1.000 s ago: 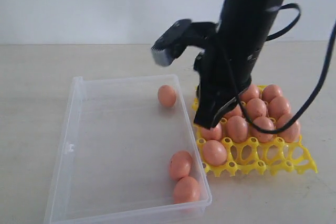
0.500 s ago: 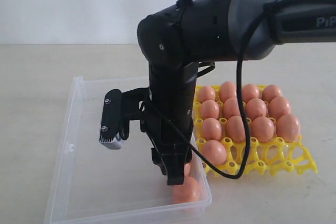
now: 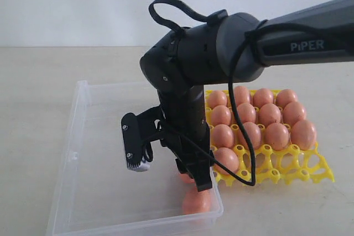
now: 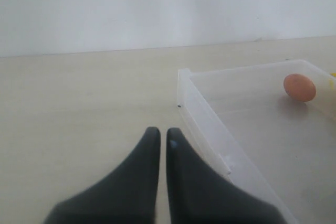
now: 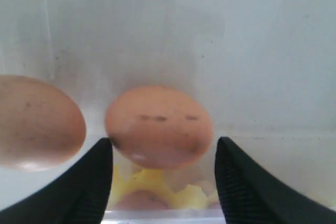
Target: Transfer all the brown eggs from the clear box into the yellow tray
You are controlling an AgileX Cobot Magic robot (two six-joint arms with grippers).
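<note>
The clear box (image 3: 72, 153) lies on the left of the table, with the yellow tray (image 3: 287, 174) to its right holding several brown eggs (image 3: 276, 135). My right gripper (image 3: 192, 177) has reached across into the box's near right corner. It is open, its fingers (image 5: 247, 182) on either side of one brown egg (image 5: 158, 127). A second egg (image 5: 37, 121) lies beside it, the one in the corner (image 3: 196, 200). A third egg (image 4: 300, 86) rests at the far end of the box (image 4: 210, 124). My left gripper (image 4: 159, 131) is shut and empty, outside the box.
The right arm and its dangling cable (image 3: 243, 153) hang over the box's right wall and the tray's left cups. The yellow lattice (image 5: 157, 182) shows through the box wall just past the straddled egg. Several front cups of the tray hold nothing.
The right arm swung from over the tray into the box and came down at the near right corner, ending with its open fingers around an egg there. The eggs have not moved.
</note>
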